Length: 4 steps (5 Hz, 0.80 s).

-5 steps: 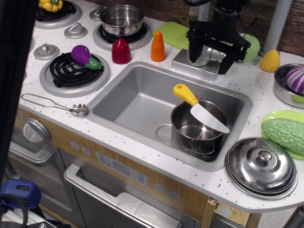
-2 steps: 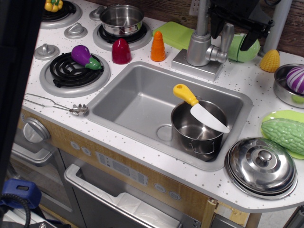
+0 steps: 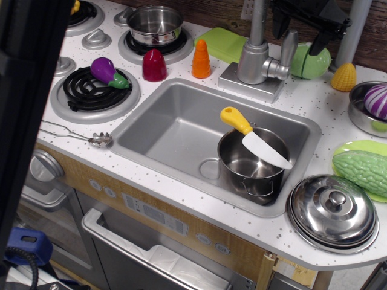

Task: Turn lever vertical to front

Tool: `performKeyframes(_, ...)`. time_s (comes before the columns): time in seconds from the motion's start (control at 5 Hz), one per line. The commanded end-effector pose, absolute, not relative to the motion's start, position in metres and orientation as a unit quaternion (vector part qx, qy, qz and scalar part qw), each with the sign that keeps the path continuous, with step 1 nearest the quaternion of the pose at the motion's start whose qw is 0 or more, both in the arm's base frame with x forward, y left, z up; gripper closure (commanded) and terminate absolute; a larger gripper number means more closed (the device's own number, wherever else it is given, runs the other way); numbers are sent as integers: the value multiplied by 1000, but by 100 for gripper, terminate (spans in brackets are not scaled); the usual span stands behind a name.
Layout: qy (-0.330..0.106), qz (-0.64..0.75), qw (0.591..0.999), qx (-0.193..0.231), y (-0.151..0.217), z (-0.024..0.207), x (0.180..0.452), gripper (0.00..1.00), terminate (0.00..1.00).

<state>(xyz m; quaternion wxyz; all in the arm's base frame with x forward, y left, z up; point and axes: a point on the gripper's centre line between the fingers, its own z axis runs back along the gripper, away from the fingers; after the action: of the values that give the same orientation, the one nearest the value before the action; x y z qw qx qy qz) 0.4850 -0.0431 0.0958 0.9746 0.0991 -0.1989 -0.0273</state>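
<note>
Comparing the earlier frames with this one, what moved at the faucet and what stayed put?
The tool rose from straddling the faucet body to above the lever, touching nothing. The lever, hidden a second ago, stands upright, as it did 0.4 s ago. The pot, knife and lid are unmoved.

Bright even light, sharp focus, blurred dark band at left.

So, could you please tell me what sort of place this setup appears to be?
It looks like a toy play kitchen: a moulded grey sink with a faucet, coil burners, and plastic food such as the purple eggplant.
</note>
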Motion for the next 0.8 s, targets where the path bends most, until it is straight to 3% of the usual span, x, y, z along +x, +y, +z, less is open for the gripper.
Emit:
performKeyframes(0.0,-240,-8,965,104,-31,116,499,0,0)
performKeyframes(0.2,-235,2,967,100,-31,111,498,100,0)
performKeyframes(0.6,-211,36,973,91,-43,104,470,100,0)
